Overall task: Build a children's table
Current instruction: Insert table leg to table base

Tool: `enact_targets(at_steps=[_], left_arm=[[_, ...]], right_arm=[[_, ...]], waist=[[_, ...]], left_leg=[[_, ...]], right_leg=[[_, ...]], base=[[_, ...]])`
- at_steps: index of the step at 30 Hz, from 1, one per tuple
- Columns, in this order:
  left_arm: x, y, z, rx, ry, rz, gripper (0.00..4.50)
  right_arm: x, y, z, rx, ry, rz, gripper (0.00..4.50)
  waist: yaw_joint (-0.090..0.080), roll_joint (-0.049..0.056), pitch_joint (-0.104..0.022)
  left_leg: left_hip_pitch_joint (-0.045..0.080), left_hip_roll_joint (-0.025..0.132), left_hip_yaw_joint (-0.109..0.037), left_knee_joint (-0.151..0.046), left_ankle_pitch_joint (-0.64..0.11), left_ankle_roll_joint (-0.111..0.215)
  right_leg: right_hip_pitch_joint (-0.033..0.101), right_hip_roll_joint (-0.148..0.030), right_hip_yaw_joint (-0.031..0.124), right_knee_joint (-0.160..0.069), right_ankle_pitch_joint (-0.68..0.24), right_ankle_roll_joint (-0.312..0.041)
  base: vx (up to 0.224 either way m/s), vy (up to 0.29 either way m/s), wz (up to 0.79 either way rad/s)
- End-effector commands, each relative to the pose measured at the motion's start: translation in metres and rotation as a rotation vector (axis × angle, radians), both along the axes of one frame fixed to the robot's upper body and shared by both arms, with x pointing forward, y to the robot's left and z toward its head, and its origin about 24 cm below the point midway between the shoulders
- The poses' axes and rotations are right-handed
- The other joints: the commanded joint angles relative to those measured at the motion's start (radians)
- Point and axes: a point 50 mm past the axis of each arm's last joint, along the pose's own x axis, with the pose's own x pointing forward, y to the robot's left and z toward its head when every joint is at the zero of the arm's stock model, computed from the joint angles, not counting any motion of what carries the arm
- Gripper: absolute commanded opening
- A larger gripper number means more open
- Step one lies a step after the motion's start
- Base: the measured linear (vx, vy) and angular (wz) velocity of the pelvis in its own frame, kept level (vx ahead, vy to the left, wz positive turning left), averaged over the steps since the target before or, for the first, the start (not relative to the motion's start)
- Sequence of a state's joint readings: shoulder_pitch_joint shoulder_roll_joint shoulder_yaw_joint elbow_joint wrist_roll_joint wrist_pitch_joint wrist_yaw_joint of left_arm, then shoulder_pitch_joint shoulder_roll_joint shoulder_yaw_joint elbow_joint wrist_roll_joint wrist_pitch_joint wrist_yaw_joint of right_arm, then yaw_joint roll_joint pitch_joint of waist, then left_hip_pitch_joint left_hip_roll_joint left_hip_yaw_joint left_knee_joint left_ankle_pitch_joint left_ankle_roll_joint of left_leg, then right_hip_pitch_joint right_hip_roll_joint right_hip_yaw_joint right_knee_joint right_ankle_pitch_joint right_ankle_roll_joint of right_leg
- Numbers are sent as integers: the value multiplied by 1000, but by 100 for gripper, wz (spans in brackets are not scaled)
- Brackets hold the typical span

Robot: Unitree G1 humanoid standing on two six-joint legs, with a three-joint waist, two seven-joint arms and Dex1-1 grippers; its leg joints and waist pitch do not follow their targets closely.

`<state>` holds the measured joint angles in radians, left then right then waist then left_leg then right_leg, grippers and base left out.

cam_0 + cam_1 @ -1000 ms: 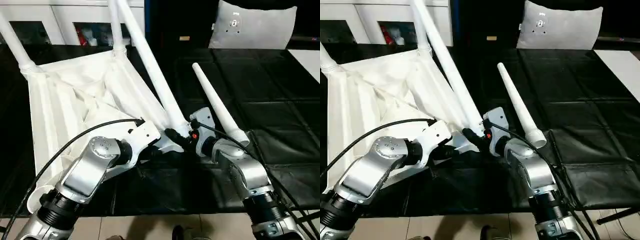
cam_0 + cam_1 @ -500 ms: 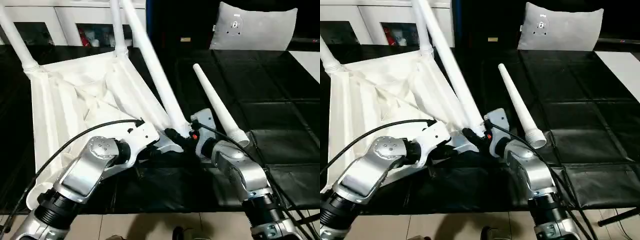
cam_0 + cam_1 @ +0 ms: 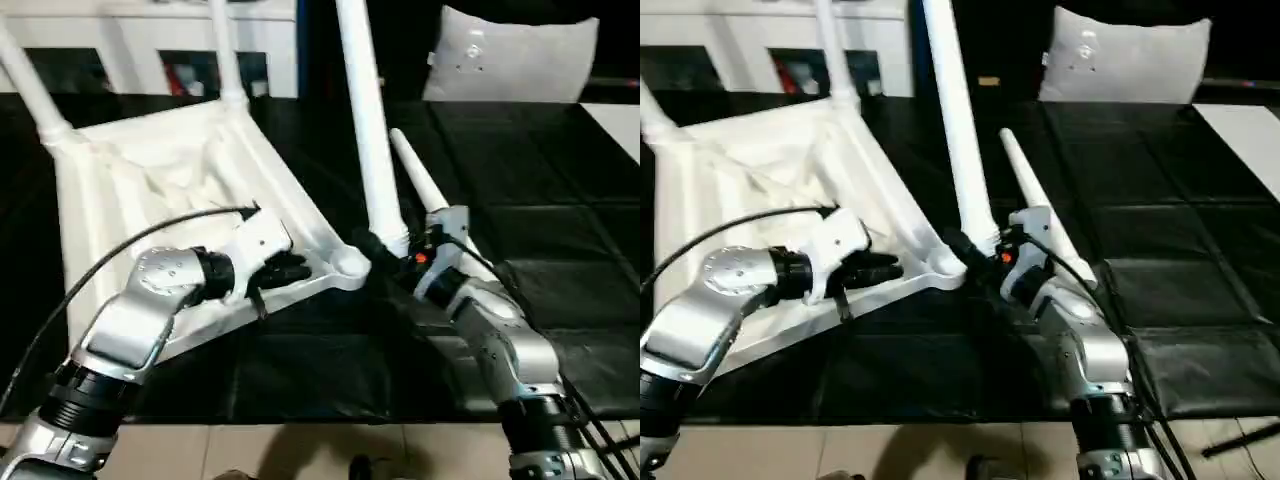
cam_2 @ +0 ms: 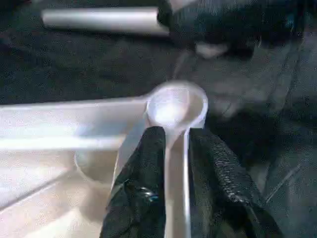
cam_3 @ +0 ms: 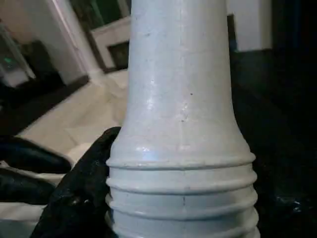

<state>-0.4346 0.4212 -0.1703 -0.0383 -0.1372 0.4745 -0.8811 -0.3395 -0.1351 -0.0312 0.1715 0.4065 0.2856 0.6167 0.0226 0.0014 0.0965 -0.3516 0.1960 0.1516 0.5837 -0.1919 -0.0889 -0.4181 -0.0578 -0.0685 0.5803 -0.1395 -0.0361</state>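
The children's table's white top (image 3: 150,170) lies underside up on the black mat, with two legs (image 3: 35,95) standing in its far corners. My right gripper (image 3: 385,245) is shut on a third leg (image 3: 370,130) near its ribbed end (image 5: 181,124), holding it almost upright just right of the near corner socket (image 3: 350,265). My left gripper (image 3: 285,270) sits left of that socket. Its fingers (image 4: 143,183) stand slightly apart on either side of a rib that runs to the socket (image 4: 176,104). A loose leg (image 3: 415,180) lies on the mat behind the right gripper.
A grey-white cushion (image 3: 515,55) leans at the back right and a white cabinet (image 3: 150,30) stands behind the table top. The black mat (image 3: 560,200) stretches to the right. Tiled floor (image 3: 300,450) begins at the mat's near edge.
The held leg has swung from leaning left to almost upright. My left gripper has drawn back from the corner socket and its fingers have parted a little.
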Motion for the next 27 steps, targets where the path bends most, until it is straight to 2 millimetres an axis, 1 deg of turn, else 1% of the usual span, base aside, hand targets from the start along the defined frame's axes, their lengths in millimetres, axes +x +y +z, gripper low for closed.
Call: enact_targets(at_steps=[1,2,3,4,5,6,8,9,10,11,12,13,14,15,16,17,18,19,20,23,24,27], left_arm=[[7,1,14,-204,9,61,127],[7,1,14,-204,9,61,130],[12,-2,23,-372,38,92,131],[14,-2,26,-430,51,100,131],[16,-3,30,-501,75,107,131],[18,-5,33,-558,99,110,131],[20,-11,38,-669,166,104,132],[21,-13,39,-709,188,100,155],[23,-17,42,-763,209,94,168],[24,-20,44,-807,222,88,172],[24,-21,45,-828,232,83,172],[24,-22,46,-837,235,77,171],[24,-27,47,-842,251,62,192],[24,-30,46,-831,258,58,209],[25,-32,45,-822,267,63,216],[25,-33,45,-815,272,68,215],[25,-34,45,-833,283,64,222],[25,-35,46,-856,296,57,238],[25,-35,47,-867,303,51,254],[24,-36,47,-861,319,48,271],[24,-37,46,-850,319,62,298],[26,-37,44,-847,313,84,306]], right_arm=[[-7,-1,9,62,-30,23,274],[-7,-1,9,62,-30,23,274],[-12,2,10,80,-37,47,274],[-14,4,11,85,-40,58,274],[-16,6,11,88,-43,72,274],[-18,9,12,90,-45,88,274],[-23,14,13,95,-51,119,274],[-23,16,14,95,-53,126,274],[-24,18,15,91,-56,136,274],[-25,20,16,85,-59,145,274],[-25,21,16,81,-61,149,274],[-25,21,16,77,-62,151,274],[-26,23,17,67,-67,158,274],[-26,23,17,61,-70,161,274],[-26,23,17,52,-72,162,274],[-26,24,17,47,-73,161,274],[-26,24,16,41,-69,162,274],[-27,24,16,35,-68,162,274],[-27,23,15,32,-68,162,274],[-27,23,14,13,-68,165,274],[-27,23,14,3,-67,170,274],[-28,24,10,-38,-66,178,274]], waist=[[4,11,-92],[12,9,-94],[12,13,-93],[13,14,-93],[17,17,-93],[15,14,-92],[14,12,-92],[13,15,-89],[13,13,-89],[11,15,-89],[13,20,-90],[12,17,-92],[12,18,-93],[9,18,-93],[9,18,-93],[10,21,-95],[10,20,-96],[11,22,-97],[12,20,-99],[13,21,-101],[13,20,-101],[13,21,-101]], left_leg=[[-3,16,13,-54,-139,46],[1,19,14,-53,-145,46],[-5,16,10,-55,-158,41],[-2,14,14,-52,-167,38],[2,14,12,-50,-181,36],[-3,14,9,-53,-195,36],[-1,10,11,-51,-210,36],[-1,6,11,-49,-227,41],[0,6,10,-49,-232,43],[-2,3,11,-47,-233,45],[-2,2,9,-46,-232,45],[-2,3,7,-47,-228,48],[-5,3,5,-48,-226,48],[-4,3,6,-47,-229,51],[-4,2,7,-47,-229,52],[-3,3,6,-46,-222,53],[-4,3,6,-47,-214,54],[-4,4,7,-46,-209,54],[-5,4,7,-46,-199,57],[-6,8,6,-48,-183,62],[-8,7,6,-47,-177,63],[-9,8,7,-46,-168,62]], right_leg=[[73,-61,43,-59,-283,-198],[70,-63,43,-62,-292,-195],[72,-59,39,-61,-316,-184],[69,-59,39,-66,-331,-178],[68,-61,38,-68,-353,-176],[68,-58,34,-71,-374,-165],[67,-56,31,-76,-407,-147],[64,-55,27,-86,-469,-122],[63,-55,26,-89,-489,-113],[64,-55,23,-96,-521,-95],[63,-56,21,-98,-531,-88],[62,-55,21,-100,-536,-75],[64,-55,20,-98,-529,-71],[61,-53,18,-102,-535,-60],[61,-53,18,-103,-538,-57],[61,-52,19,-101,-527,-57],[62,-52,19,-99,-510,-61],[62,-52,20,-97,-498,-66],[64,-52,21,-94,-473,-76],[66,-50,23,-85,-405,-106],[69,-50,24,-83,-394,-110],[70,-52,24,-83,-394,-112]], base=[[0,0,0],[0,0,0],[0,0,0],[0,0,0],[0,0,0],[0,0,0],[0,0,0],[0,0,0],[0,0,0],[0,0,0],[0,0,0],[0,0,0],[0,0,0],[0,0,0],[0,0,0],[0,0,0],[0,0,0],[0,0,0],[0,0,0],[0,0,0],[0,0,0],[0,0,0]])
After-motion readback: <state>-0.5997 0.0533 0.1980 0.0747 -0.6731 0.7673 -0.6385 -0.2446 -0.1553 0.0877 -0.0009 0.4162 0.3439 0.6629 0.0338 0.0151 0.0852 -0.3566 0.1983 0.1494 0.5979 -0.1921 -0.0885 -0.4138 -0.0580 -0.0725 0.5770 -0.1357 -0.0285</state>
